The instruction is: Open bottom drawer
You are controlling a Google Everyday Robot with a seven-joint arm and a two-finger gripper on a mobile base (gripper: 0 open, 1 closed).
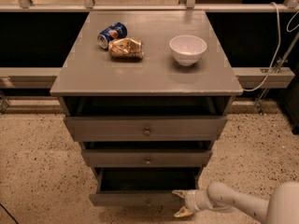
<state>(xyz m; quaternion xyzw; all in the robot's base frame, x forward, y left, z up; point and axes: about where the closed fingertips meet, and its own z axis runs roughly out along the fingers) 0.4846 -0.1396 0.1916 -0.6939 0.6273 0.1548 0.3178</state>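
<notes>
The grey bottom drawer (135, 199) stands pulled out, dark inside showing; the gripper (181, 203) sits at its right front corner, fingers (179, 193) spread, holding nothing.

High frontal view, end effector (180, 203) bottom-right

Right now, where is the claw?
Low and right of centre in the camera view, the claw is at the right end of the bottom drawer front, below the middle drawer.
</notes>
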